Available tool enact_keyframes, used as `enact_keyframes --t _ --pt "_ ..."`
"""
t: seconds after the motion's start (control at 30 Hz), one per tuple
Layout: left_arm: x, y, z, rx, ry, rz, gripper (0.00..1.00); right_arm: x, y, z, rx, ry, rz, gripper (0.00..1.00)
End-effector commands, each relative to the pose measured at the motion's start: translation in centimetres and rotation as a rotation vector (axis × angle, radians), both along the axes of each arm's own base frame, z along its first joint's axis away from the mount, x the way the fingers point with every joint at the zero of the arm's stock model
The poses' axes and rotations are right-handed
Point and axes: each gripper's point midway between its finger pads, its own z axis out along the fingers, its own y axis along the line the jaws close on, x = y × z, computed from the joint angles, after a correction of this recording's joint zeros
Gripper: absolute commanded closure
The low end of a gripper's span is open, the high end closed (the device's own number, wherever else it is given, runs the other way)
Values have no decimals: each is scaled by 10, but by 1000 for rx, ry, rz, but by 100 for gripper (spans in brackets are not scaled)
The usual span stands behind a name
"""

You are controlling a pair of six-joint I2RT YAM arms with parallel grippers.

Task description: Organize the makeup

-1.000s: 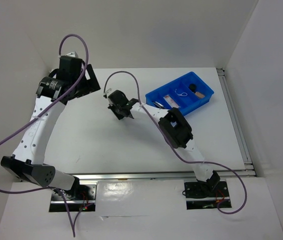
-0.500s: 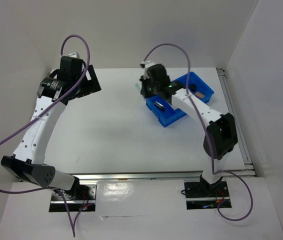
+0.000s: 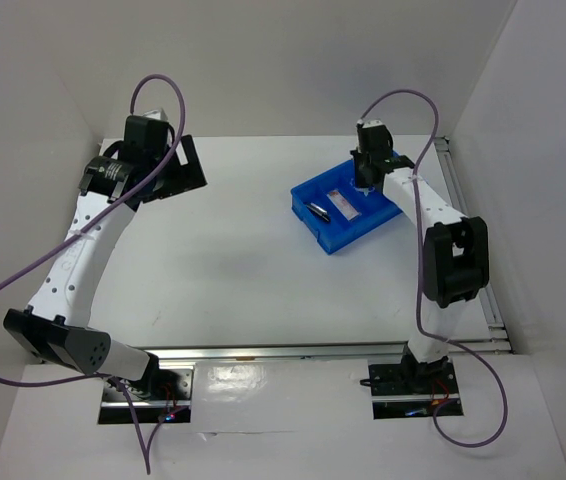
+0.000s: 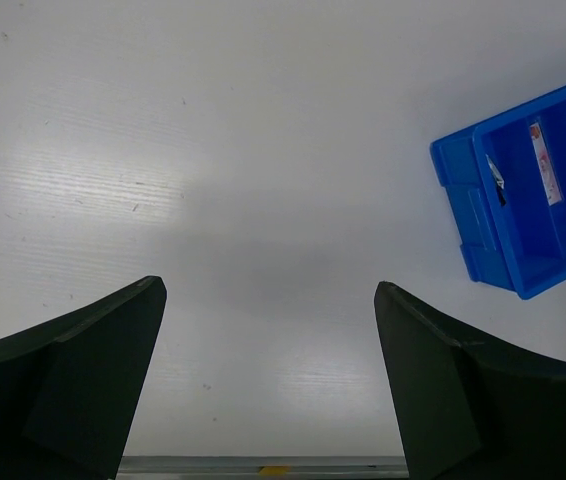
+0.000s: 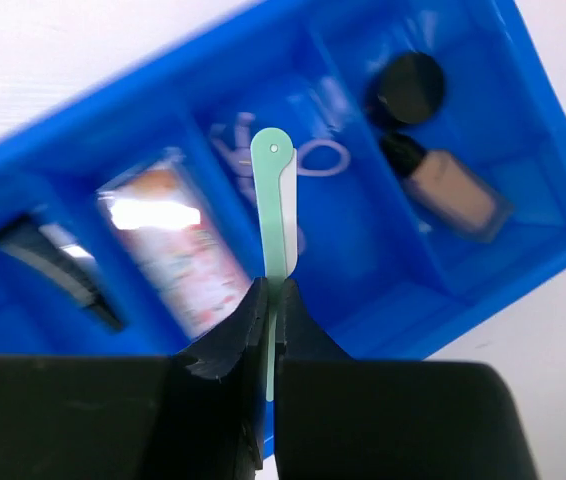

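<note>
My right gripper (image 5: 274, 290) is shut on the mint-green stick (image 5: 275, 205) and holds it above the blue bin (image 5: 433, 330). In the right wrist view the bin holds a slim black tube (image 5: 58, 270), a clear pinkish packet (image 5: 178, 250), a purple looped piece (image 5: 313, 155), a round black pot (image 5: 410, 87) and a tan cylinder with a black end (image 5: 443, 190). In the top view the right gripper (image 3: 366, 172) is over the bin's (image 3: 333, 238) far side. My left gripper (image 4: 268, 330) is open and empty over bare table, far left of the bin (image 4: 483, 200).
The white table (image 3: 223, 260) is walled at the back and both sides. A metal rail (image 3: 473, 250) runs along its right edge. The bin sits at the back right, turned at an angle.
My right arm has swung from the table's middle to the right, carrying the mint-green stick over the bin. The bin has stayed in place. The left arm has barely moved.
</note>
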Motion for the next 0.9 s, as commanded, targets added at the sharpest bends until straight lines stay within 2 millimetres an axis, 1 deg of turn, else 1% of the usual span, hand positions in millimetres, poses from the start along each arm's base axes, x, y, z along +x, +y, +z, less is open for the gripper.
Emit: enact_keyframes --t 0.0,0.03,0.07,0.1,0.13,0.17,0.2,0.23,0.27,0.3,0.33,0.37,0.4,0.47,0.5,0.53,0.57,0.6,0.63,0.67,0.7,0.73,0.77,0.83,0.87 --pt "1 -3 9 -20 -40 -17 0 15 -28 -12 -81 -5 -53 100" --pt "1 -3 9 -20 -40 -17 0 20 -33 -11 -80 -9 -65 100" --pt "1 -3 9 -20 -40 -17 0 20 -33 -25 -86 19 -64 100" --pt "1 -3 9 -20 -40 -17 0 24 -38 -26 -86 19 -75 100" --pt "0 -2 5 -18 -31 -17 0 25 -40 -32 -102 32 -75 100" --pt "0 -2 5 -18 -31 -17 0 28 -47 -41 -111 48 -93 100" --pt "0 -2 5 -18 -31 -17 0 30 -47 -44 -112 51 -93 100" --pt "2 -3 2 -15 -22 -17 0 32 -51 -48 -112 53 -102 100" --pt "2 -3 2 -15 -22 -17 0 35 -51 -48 -112 52 -102 98" --pt "2 -3 -1 -20 -13 -11 0 38 -52 -47 -117 46 -109 94" --pt "2 -3 -1 -20 -13 -11 0 41 -51 -51 -118 51 -109 89" --pt "2 -3 -1 -20 -13 -11 0 43 -50 -46 -108 43 -117 76" --pt "1 -5 -1 -28 -11 -20 0 42 -52 -46 -116 42 -126 69" --pt "1 -7 -1 -42 -9 -20 0 44 -51 -35 -95 23 -143 55" --pt "2 -8 0 -44 -18 -20 0 46 -51 -18 -86 -13 -145 41" --pt "2 -10 2 -55 -27 -29 0 45 -47 -10 -81 -31 -148 37" --pt "2 -10 2 -55 -27 -29 0 44 -46 0 -64 -48 -160 31" --pt "2 -10 2 -55 -27 -29 0 42 -47 18 -53 -84 -175 22" --pt "2 -10 2 -55 -27 -29 0 41 -47 29 -40 -99 -183 20" --pt "2 -9 1 -48 -28 -35 0 40 -46 38 -6 -114 -207 14" --pt "4 -10 2 -48 -28 -35 0 34 -47 55 11 -121 -232 6" --pt "5 -10 6 -44 -39 -41 0 32 -50 59 70 -117 -279 0" --pt "7 -10 2 -34 -29 -47 0 25 -45 72 136 -92 -262 0" --pt "7 -11 5 -35 -37 -60 0 17 -48 77 226 -59 -286 0" --pt "6 -13 5 -32 -36 -80 0 13 -53 79 278 -49 -314 0"
